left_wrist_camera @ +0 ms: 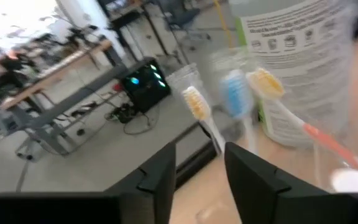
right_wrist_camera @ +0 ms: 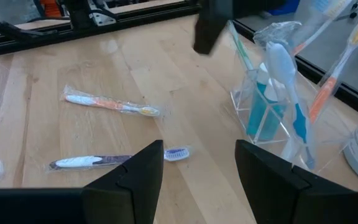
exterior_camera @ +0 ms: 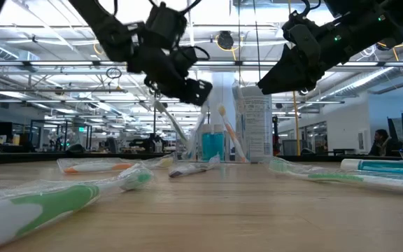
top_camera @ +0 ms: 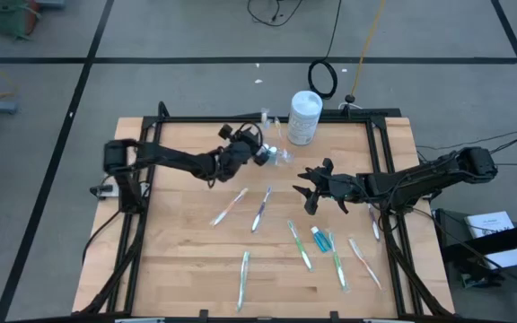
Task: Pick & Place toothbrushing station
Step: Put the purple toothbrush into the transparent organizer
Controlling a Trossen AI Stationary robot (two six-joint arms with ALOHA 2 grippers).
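A small clear cup (right_wrist_camera: 263,118) stands on the table at the far middle, next to a white canister (top_camera: 303,117). It holds a blue tube (exterior_camera: 213,145) and several toothbrushes standing upright. My left gripper (top_camera: 266,152) hovers over the cup, open. The white stem of a yellow-headed toothbrush (left_wrist_camera: 197,106) rises from the cup through the gap between its fingers (left_wrist_camera: 160,177). My right gripper (top_camera: 306,190) hangs open above the table, just right of the cup, holding nothing. Several wrapped toothbrushes (top_camera: 260,211) and another blue tube (top_camera: 317,238) lie flat on the wood.
The loose toothbrushes lie spread over the table's middle and near right (top_camera: 337,260), with two in front of the cup (right_wrist_camera: 110,104). A black frame rail (top_camera: 267,118) runs along the far edge. Bare wood lies at the table's near left (top_camera: 169,260).
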